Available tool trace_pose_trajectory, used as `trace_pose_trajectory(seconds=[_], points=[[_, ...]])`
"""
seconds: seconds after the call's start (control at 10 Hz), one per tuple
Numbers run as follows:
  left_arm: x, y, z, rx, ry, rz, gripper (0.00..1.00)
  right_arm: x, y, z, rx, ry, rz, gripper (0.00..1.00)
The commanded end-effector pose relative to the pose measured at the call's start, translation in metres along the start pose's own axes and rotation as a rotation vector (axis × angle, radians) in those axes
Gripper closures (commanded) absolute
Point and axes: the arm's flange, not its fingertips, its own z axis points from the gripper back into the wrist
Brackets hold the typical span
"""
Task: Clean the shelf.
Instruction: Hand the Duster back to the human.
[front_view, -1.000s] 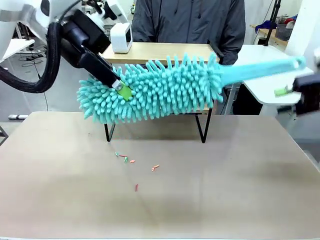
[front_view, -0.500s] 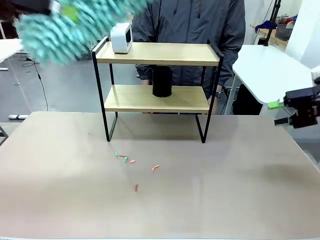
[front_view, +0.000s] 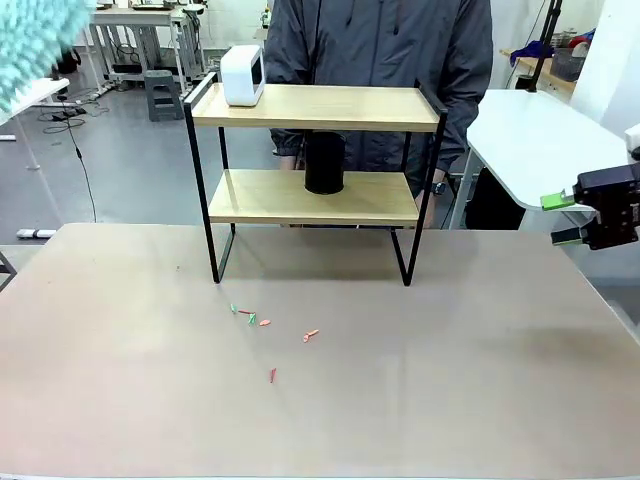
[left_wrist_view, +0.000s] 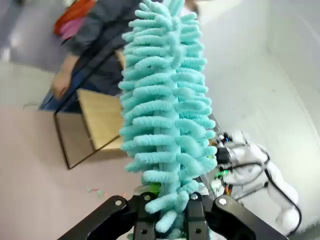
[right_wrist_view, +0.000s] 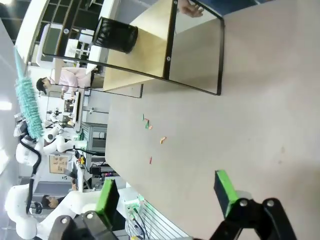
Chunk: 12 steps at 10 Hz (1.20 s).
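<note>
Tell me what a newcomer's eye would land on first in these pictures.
First, the fluffy teal duster clamped in the left tool, raised high at the table's left side. Next, the shelf at the table's far edge, with a white box on its top board, a black cup on the lower one and a person standing right behind it. Then the small coloured scraps scattered on the table in front of the shelf.

Left gripper: clamped on the teal duster.
Duster: rising straight up from the jaws.
Shelf: beyond, left of duster.
</note>
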Motion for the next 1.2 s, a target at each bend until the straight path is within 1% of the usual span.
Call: trace_pose_trajectory(seconds=[0.0, 0.1, 0.2, 0.3, 0.4, 1.1], points=[[-0.007, 0.032, -0.035, 0.088, 0.075, 0.277, 1.0, -0.001, -0.003, 0.001, 0.005, 0.003, 0.021, 0.0], [-0.013, 0.051, -0.043, 0.081, 0.179, 0.358, 1.0, -0.001, -0.003, 0.001, 0.005, 0.003, 0.021, 0.0], [-0.017, 0.063, -0.05, 0.072, 0.248, 0.395, 1.0, -0.001, -0.003, 0.001, 0.005, 0.003, 0.021, 0.0], [-0.019, 0.074, -0.056, 0.098, 0.356, 0.453, 1.0, -0.001, -0.003, 0.001, 0.005, 0.003, 0.021, 0.0], [-0.028, 0.075, -0.051, 0.096, 0.175, 0.349, 1.0, -0.001, -0.003, 0.001, 0.005, 0.003, 0.021, 0.0], [-0.028, 0.075, -0.051, 0.096, 0.175, 0.349, 1.0, -0.001, -0.003, 0.001, 0.005, 0.003, 0.021, 0.0]])
